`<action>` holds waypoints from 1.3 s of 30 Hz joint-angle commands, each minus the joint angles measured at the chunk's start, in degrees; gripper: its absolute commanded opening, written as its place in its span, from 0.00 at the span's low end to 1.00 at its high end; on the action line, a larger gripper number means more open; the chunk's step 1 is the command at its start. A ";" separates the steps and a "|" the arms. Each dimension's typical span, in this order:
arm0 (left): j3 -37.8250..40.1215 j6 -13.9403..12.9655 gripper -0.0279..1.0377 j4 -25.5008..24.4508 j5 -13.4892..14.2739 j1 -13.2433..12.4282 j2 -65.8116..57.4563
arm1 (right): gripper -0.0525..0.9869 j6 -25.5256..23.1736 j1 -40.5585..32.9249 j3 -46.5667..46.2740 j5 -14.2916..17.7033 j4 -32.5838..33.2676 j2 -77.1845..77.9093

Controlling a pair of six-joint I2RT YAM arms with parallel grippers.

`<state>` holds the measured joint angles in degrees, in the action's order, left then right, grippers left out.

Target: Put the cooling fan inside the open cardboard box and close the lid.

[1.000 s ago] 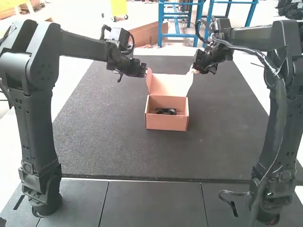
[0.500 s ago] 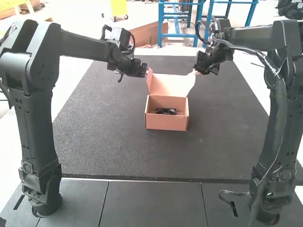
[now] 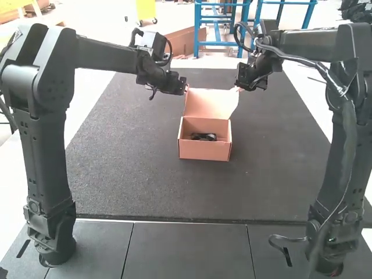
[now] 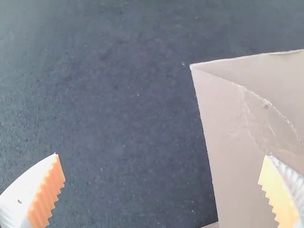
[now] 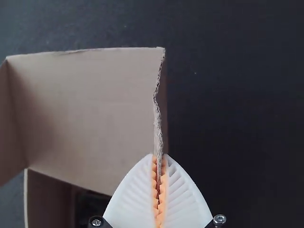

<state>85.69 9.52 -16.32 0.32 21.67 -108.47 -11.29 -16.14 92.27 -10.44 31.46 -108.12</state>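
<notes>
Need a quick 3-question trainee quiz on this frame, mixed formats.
1. True or false: the cooling fan lies inside the cardboard box.
2. Which arm's gripper is clamped on the edge of the upright lid? A) left B) right C) neither
3. Fill in: the fingers of the left gripper are ____ (open/shut).
Key: 1 true; 2 B, the right gripper; 3 open.

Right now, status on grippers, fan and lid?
Right gripper shut on lid edge. Left gripper open at lid's other corner. Fan in box, lid up.
</notes>
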 commanded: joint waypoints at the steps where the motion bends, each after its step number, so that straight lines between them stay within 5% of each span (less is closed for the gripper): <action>1: 0.88 0.33 0.94 -0.12 -0.67 0.39 2.82 | 0.04 0.83 -1.17 -2.09 0.59 0.88 2.47; 22: -6.15 0.33 0.94 -0.03 -1.46 0.39 8.53 | 0.04 1.01 -4.25 -10.71 1.91 0.44 10.64; 39: -12.39 2.43 0.94 0.32 -7.61 0.30 13.02 | 0.04 1.01 -5.04 -16.77 -0.02 0.53 16.18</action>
<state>73.95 10.48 -16.51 -4.51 21.65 -97.58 -10.68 -20.27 76.27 -9.28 31.83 -94.30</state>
